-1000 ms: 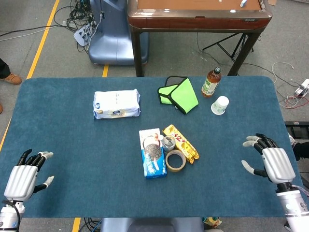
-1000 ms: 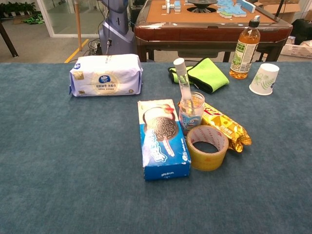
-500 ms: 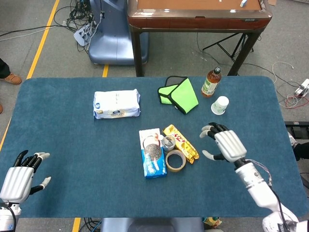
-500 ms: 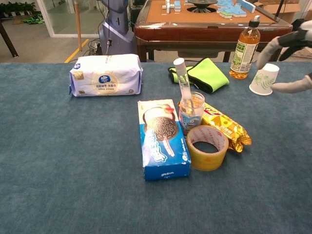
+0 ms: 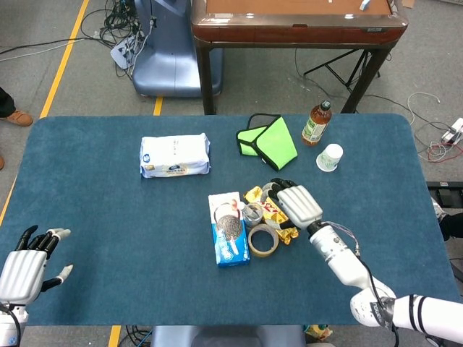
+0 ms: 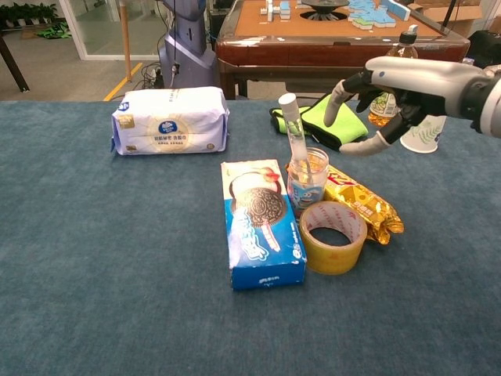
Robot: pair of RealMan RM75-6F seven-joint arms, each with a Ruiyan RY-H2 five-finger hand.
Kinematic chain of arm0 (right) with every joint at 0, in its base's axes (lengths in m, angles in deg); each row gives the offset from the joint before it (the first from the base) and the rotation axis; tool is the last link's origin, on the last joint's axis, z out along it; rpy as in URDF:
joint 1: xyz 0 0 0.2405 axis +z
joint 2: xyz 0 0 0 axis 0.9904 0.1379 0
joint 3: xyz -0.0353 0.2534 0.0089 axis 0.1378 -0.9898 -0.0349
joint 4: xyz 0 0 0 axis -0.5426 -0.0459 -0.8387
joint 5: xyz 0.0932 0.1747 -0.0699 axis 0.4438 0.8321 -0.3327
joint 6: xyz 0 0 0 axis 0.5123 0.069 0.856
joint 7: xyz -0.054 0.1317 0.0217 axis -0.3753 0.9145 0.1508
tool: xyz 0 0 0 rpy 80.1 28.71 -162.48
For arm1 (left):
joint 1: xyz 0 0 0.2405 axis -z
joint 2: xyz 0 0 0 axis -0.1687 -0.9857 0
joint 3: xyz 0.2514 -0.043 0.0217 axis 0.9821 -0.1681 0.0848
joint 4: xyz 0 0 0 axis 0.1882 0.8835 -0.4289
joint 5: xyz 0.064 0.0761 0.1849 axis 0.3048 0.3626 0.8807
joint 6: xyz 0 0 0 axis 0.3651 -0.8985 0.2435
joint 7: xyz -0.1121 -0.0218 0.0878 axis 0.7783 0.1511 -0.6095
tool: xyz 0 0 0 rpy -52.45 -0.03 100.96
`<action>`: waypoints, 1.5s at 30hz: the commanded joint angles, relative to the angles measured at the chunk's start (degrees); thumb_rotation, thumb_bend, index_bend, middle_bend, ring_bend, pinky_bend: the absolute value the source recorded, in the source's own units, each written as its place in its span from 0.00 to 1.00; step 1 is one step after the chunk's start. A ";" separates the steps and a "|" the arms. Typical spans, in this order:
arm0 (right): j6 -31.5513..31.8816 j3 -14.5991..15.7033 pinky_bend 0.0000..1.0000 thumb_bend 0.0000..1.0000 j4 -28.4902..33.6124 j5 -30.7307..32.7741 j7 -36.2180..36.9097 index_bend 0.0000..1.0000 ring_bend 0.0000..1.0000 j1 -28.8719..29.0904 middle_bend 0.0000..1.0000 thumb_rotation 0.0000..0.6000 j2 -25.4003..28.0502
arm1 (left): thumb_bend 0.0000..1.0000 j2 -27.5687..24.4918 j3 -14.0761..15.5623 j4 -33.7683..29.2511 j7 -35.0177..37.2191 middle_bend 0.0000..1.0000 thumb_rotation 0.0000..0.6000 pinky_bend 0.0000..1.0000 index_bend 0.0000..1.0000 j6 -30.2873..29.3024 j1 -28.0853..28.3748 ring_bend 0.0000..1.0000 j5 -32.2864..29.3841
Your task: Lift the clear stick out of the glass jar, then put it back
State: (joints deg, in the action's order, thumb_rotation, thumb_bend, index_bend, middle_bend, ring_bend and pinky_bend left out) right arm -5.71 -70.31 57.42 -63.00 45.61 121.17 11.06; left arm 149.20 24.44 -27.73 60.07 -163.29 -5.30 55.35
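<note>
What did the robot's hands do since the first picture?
The right hand swept in from the table's right edge toward the clear stick in the glass jar, fingers apart, holding nothing. The left hand barely shifted. Stick, jar and everything else stayed put.

The clear stick [image 6: 292, 129] stands tilted in the glass jar [image 6: 307, 180] on the blue tabletop [image 6: 117, 258]. The right hand [image 6: 399, 90] hovers to its right, fingers [image 6: 338, 100] spread, apparently not touching it. A tape roll [image 6: 333, 236] sits just before the jar.
</note>
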 commanded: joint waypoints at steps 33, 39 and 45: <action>-1.79 1.21 0.19 0.39 -5.82 4.66 -1.28 0.46 0.14 6.45 0.27 1.00 -6.11 | 0.24 -0.11 0.10 0.65 0.58 0.25 1.00 0.08 0.25 -0.90 -0.91 0.30 0.06; -1.83 1.40 0.19 0.41 -6.37 4.89 -0.91 0.48 0.14 6.87 0.27 1.00 -6.66 | 0.24 -0.08 0.13 0.79 0.68 0.25 1.00 0.08 0.25 -0.78 -0.97 0.30 -0.06; -1.85 1.55 0.19 0.45 -6.93 5.15 -0.56 0.49 0.14 7.19 0.28 1.00 -7.16 | 0.24 -0.14 0.10 1.02 0.93 0.25 1.00 0.08 0.25 -0.96 -1.17 0.30 -0.22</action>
State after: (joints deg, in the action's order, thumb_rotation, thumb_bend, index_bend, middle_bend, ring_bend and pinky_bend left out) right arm -7.58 -68.76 50.53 -57.86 45.01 128.34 3.94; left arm 149.07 24.54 -26.73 60.99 -164.24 -6.46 55.13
